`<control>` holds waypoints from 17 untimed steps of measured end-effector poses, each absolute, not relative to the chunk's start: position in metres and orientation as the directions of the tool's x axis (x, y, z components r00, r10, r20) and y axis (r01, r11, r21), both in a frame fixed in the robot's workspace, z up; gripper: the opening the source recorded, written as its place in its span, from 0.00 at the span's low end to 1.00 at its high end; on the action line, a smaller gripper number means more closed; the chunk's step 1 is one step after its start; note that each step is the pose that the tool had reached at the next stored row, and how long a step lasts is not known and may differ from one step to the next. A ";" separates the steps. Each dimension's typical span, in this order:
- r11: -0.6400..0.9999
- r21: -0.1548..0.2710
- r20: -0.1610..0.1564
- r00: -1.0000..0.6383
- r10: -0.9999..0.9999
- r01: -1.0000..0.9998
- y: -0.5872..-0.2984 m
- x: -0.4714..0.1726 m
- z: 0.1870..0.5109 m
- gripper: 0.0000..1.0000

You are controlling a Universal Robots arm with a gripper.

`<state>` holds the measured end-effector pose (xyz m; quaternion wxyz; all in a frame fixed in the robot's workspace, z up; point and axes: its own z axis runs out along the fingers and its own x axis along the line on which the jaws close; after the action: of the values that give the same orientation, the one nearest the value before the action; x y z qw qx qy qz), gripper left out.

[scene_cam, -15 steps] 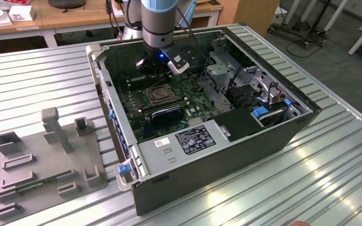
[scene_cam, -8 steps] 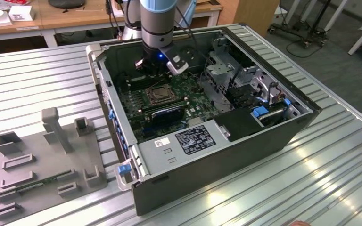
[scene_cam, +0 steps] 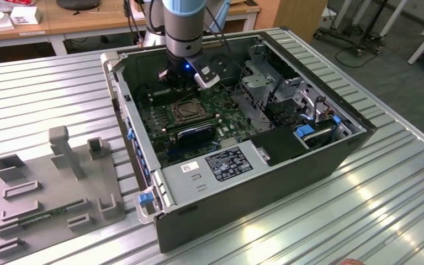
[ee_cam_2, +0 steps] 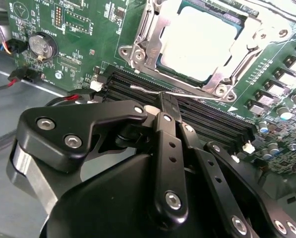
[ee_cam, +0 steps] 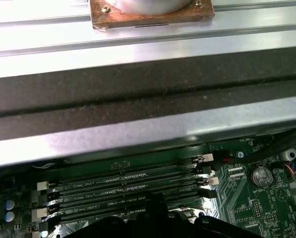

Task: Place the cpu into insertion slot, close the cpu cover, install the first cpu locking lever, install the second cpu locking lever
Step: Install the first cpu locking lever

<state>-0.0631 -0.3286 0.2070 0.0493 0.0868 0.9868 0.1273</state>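
Black gripper (ee_cam_2: 165, 104) is clenched, its fingertips together right at a thin metal locking lever (ee_cam_2: 143, 89); cannot tell if it pinches the lever. Just beyond, the cpu (ee_cam_2: 200, 42) sits in the insertion slot (scene_cam: 185, 111), with the cpu cover (ee_cam_2: 244, 52) down over it. The arm (scene_cam: 185, 27) stands near-vertical inside the open computer case (scene_cam: 271, 182) on the desk (scene_cam: 50, 99). Memory slots (ee_cam_2: 207, 119) run between gripper and socket.
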 end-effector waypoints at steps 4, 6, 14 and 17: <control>0.950 0.260 -0.075 -0.978 0.196 0.170 -0.329 -0.064 0.207 0.10; 0.950 0.260 -0.075 -0.977 0.200 0.174 -0.329 -0.065 0.207 0.10; 0.947 0.260 -0.075 -0.974 0.212 0.186 -0.329 -0.067 0.204 0.10; 0.947 0.260 -0.075 -0.974 0.216 0.190 -0.329 -0.067 0.203 0.10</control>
<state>-0.0674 -0.3286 0.2032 0.0514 0.1028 0.9853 0.1266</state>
